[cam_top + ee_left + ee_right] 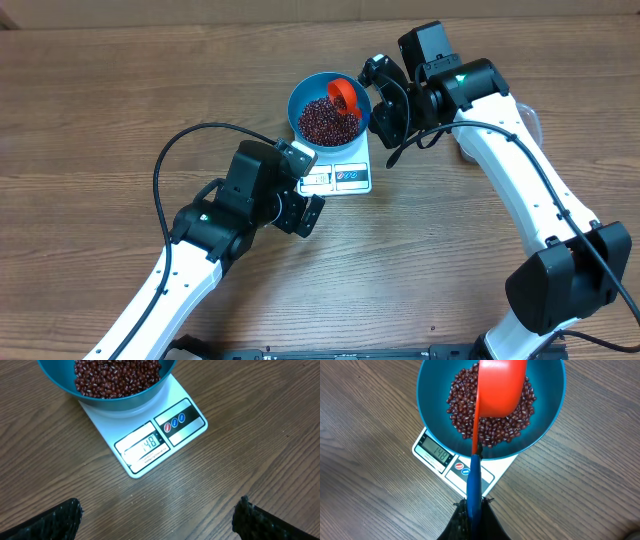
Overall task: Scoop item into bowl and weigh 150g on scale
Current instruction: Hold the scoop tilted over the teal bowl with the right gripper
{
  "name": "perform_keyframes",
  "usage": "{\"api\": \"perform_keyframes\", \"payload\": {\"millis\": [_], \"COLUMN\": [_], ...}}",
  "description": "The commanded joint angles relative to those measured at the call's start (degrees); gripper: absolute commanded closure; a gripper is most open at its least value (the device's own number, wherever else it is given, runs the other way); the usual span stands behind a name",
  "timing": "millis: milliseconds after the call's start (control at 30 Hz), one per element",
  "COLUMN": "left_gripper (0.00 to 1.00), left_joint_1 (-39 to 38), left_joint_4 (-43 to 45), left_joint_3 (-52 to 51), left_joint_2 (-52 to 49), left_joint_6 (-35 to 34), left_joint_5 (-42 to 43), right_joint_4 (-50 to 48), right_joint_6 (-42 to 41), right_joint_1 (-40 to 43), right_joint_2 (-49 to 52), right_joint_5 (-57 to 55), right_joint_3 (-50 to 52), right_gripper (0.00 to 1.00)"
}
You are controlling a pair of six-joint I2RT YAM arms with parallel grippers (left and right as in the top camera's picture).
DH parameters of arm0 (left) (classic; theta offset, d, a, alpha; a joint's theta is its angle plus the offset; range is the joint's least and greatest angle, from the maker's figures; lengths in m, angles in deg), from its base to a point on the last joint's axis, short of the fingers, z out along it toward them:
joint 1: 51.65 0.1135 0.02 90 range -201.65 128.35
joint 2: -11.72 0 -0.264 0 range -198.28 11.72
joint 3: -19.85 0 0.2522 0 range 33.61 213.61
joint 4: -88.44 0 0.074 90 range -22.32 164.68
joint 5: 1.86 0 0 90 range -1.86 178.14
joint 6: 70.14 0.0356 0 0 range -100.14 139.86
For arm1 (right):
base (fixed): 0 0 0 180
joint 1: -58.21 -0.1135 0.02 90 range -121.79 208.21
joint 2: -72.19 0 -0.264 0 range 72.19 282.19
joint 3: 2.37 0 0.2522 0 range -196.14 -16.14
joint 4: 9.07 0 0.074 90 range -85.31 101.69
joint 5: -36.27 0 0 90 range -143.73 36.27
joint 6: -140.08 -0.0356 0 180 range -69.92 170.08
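My left gripper (303, 212) hangs spread wide and empty just in front of the scale (155, 442). On the scale sits the blue bowl (432, 415), with the beans (462, 407) heaped inside it. The display reads a shade short of target. My right gripper (474, 510) is clenched on the handle of the red scoop (500, 385), which is tipped over the bowl. I judge this the final topping-up. The next move calls for only a few more beans, let fall gently.

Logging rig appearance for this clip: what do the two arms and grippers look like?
Both arms have white tubular links joined by bulky black joint housings. A black cable loops loosely beside the left arm; another runs along the right arm. A small green light shows near the right wrist. The left gripper and right gripper have black fingers with a rough texture.
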Motion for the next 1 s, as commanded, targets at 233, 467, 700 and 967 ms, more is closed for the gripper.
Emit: {"api": "perform_keyframes", "payload": {"millis": [233,467,700,967], "left_gripper": [0.0,0.0,0.0,0.0], "left_joint_1": [0.3,0.3,0.3,0.3], "left_joint_4": [0.0,0.0,0.0,0.0], "left_joint_3": [1.2,1.2,1.2,1.2], "left_joint_2": [-0.2,-0.2,-0.2,-0.2], "left_joint_6": [0.5,0.5,0.5,0.5], "left_joint_5": [-0.4,-0.4,-0.4,-0.4], "right_joint_4": [-0.8,-1.3,-1.5,-1.7], "right_joint_6": [-0.1,0.0,1.8,3.3], "right_joint_1": [0.4,0.3,0.3,0.3], "right_joint_2": [-0.2,-0.2,-0.2,-0.2], "right_joint_5": [0.8,-2.6,-3.3,-3.3], "right_joint_3": [-1.2,-1.2,-1.2,-1.2], "right_gripper": [0.96,0.96,0.96,0.96]}}
